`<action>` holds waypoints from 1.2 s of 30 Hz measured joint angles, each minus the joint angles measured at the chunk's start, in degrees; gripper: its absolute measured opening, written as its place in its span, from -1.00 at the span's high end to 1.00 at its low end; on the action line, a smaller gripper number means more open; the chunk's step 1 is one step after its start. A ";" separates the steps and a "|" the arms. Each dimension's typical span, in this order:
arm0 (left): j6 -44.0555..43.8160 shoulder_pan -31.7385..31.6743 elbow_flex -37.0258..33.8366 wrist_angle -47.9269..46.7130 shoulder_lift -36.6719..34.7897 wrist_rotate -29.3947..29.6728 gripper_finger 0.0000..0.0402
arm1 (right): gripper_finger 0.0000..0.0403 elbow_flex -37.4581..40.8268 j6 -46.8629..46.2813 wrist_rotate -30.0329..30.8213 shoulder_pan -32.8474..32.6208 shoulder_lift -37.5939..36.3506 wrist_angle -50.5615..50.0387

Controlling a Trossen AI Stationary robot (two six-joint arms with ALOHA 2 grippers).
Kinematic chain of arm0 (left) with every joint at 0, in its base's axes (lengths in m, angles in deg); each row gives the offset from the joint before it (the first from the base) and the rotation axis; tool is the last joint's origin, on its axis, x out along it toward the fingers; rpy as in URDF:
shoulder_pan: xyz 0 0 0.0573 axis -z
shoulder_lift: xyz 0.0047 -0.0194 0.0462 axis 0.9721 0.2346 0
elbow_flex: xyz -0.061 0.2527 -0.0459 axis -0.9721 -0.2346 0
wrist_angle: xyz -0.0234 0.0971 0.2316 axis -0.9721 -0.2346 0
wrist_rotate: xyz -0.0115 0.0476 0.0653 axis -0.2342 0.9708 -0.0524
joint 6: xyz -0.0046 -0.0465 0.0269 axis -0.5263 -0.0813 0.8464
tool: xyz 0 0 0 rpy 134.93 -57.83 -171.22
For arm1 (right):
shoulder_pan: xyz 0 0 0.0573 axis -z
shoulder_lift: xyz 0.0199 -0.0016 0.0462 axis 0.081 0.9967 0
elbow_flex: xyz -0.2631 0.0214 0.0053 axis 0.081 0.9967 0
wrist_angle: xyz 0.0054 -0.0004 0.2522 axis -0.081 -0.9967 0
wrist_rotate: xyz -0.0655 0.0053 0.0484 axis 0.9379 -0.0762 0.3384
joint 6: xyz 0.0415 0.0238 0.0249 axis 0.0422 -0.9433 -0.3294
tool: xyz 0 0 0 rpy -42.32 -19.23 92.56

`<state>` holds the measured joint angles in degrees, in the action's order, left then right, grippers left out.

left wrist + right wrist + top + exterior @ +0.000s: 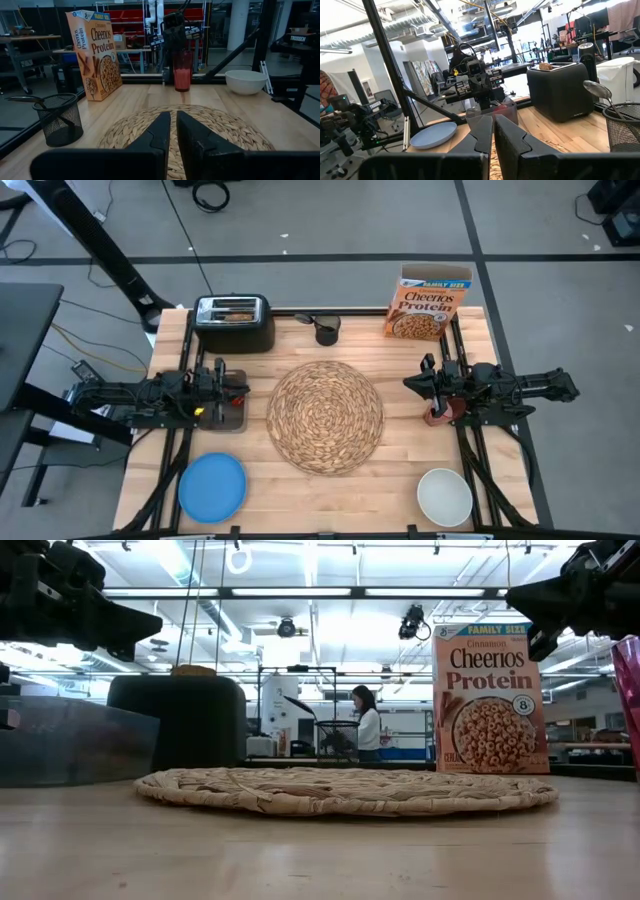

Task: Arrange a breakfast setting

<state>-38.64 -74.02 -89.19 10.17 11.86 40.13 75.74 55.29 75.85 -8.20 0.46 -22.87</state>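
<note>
The round woven placemat (325, 417) lies at the table's middle. The blue plate (212, 487) lies near the front left, the white bowl (444, 496) near the front right. The translucent red cup (440, 413) stands upright at the right, under my right arm. The dark spoon (25, 99) stands in a black mesh cup (326, 329) at the back. The toast (546, 65) sticks out of the black toaster (234, 323). A red thing, probably the apple (237, 391), sits in a clear container (228, 408) under my left gripper (242, 387). My left gripper and my right gripper (410, 383) are shut, empty, above the table.
A Cheerios box (430, 302) stands upright at the back right. Black frame rails run along the table's left and right sides. Bare wood shows between the placemat and the front edge. A person (367, 723) stands far off in the room behind.
</note>
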 joint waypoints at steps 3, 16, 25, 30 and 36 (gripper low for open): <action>0.00 0.02 0.00 0.00 0.02 0.00 0.80 | 0.86 0.01 0.00 0.00 -0.01 -0.02 0.02; 0.01 0.00 0.00 0.00 0.02 0.00 0.80 | 0.86 0.00 -1.32 5.75 0.00 -0.02 4.46; 0.00 0.02 0.00 0.01 0.01 0.00 0.80 | 0.86 -4.44 -1.48 10.13 -0.02 0.12 11.02; 0.00 0.01 0.00 0.00 0.00 0.00 0.80 | 0.87 -18.20 0.94 6.04 -0.18 5.33 -5.73; 0.00 0.02 0.00 0.00 0.02 0.00 0.80 | 0.94 -38.98 -4.99 -4.81 -0.79 22.86 -32.47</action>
<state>-38.64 -74.00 -89.19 10.17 11.88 40.13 36.76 50.30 71.04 -8.99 23.32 -55.35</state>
